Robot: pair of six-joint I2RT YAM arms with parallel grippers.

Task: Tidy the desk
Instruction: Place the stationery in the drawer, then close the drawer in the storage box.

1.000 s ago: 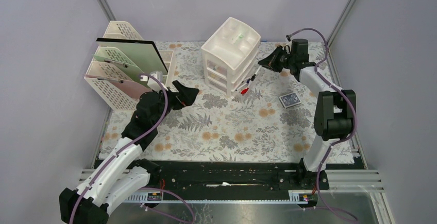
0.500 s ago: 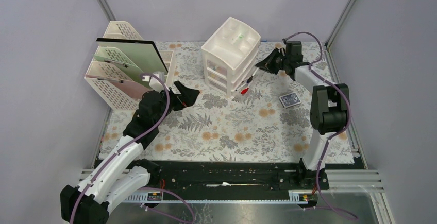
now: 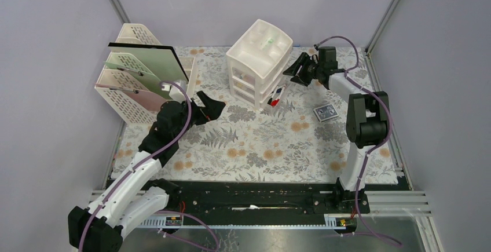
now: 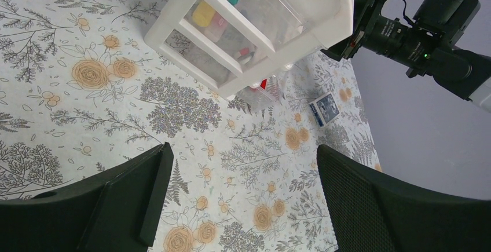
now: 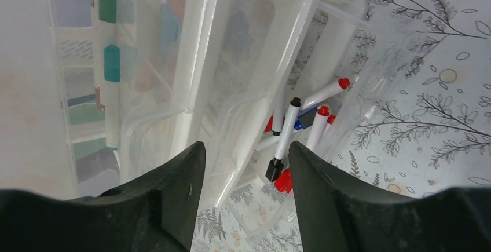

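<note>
Over the bottom drawer pulled out of the drawer unit, your right gripper stands spread, pinching nothing — markers lie inside. Left of the unit, your left gripper gapes empty. On the desk, right of the unit, a small blue box looks yet to be stowed — the drawer unshut too.

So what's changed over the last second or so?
The right gripper slid a little left toward the drawer unit and opened, letting go of the marker, which now lies with the others in the pulled-out bottom drawer. The left gripper stayed open in place; the card box and file rack haven't moved.
</note>
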